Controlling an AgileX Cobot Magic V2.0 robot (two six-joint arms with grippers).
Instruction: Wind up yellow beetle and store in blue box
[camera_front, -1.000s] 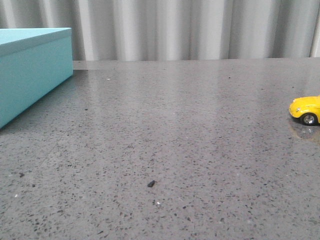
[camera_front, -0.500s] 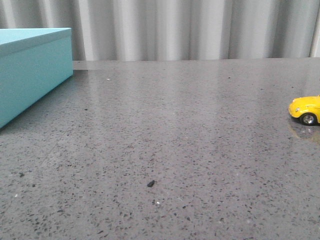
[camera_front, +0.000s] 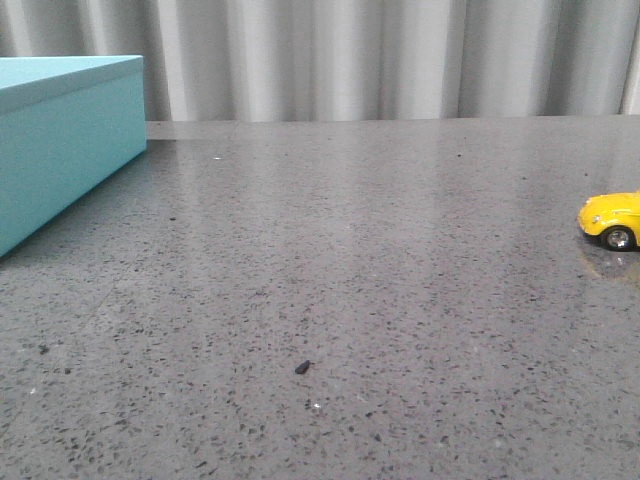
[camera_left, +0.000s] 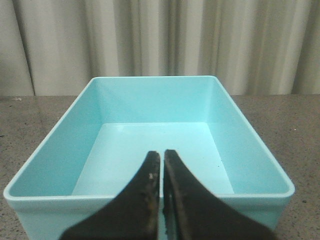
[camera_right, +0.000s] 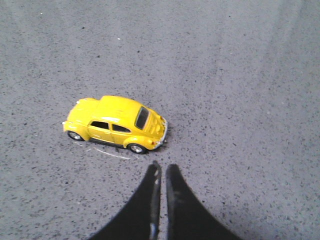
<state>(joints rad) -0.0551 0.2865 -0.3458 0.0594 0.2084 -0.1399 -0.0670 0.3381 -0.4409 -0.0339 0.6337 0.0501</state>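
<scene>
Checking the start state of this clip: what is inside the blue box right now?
Nothing visible: the left wrist view shows the blue box open, with a bare floor. The closed left tool hides a strip of the near floor. The yellow beetle stands on the table.

Yellow beetle (camera_right: 116, 123): glossy painted body, chrome-look bumpers. Blue box (camera_left: 150, 145): smooth, matt, plastic-looking. Table (camera_front: 380, 300): speckled grey stone-look surface, slight sheen.

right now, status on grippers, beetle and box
Left gripper shut, empty, over open box. Right gripper shut, empty, beside beetle. Beetle on table, untouched. Nothing between.
</scene>
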